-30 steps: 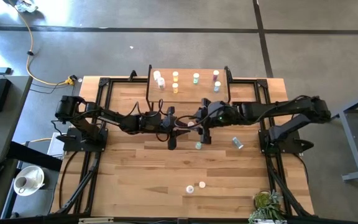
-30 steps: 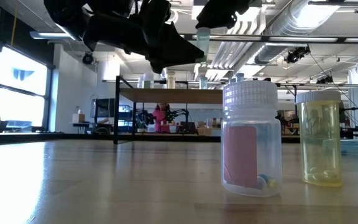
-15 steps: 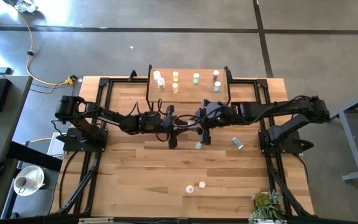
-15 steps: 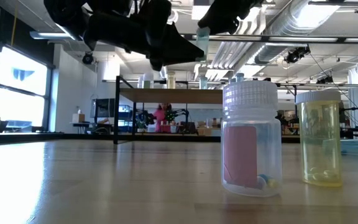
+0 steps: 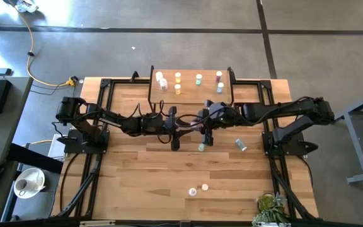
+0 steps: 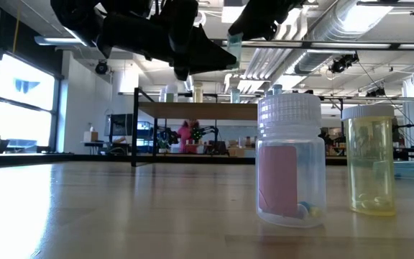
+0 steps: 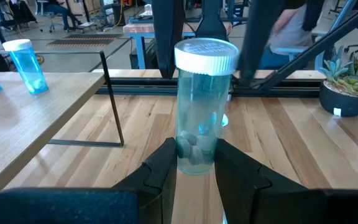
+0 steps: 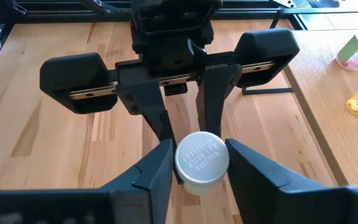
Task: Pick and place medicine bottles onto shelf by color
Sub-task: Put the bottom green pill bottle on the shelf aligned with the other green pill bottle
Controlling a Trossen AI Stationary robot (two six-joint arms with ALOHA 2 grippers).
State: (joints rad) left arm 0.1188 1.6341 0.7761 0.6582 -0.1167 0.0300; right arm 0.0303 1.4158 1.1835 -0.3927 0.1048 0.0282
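Note:
A clear teal-tinted bottle with a white cap (image 7: 201, 106) stands upright in the air over the table's middle, in front of the shelf (image 5: 191, 93). It also shows in the low view (image 6: 233, 44). My left gripper (image 7: 201, 171) is shut on its lower end. My right gripper (image 8: 202, 168) stands over it, its fingers closed on the cap. The shelf holds white, orange, green, pink and blue bottles standing on their bases. My left gripper pinches the bottle's bottom end (image 7: 194, 158) between its two fingers. The fingers come level from the table's left. The bottle stands upright above them, lifted clear of the table. My right gripper has the white cap (image 8: 202, 158) between its two fingers (image 8: 160, 171). They slant down from above and from the right.
A teal bottle (image 5: 201, 147) and a blue one (image 5: 240, 145) are on the table near the grippers. A pink-labelled bottle (image 6: 291, 162) and a yellow one (image 6: 370, 162) stand near the front edge. A potted plant (image 5: 270, 205) stands at the near right corner.
My right gripper has stayed over the bottle's cap and closed its fingers on it. The bottle has stayed lifted and upright in my left gripper.

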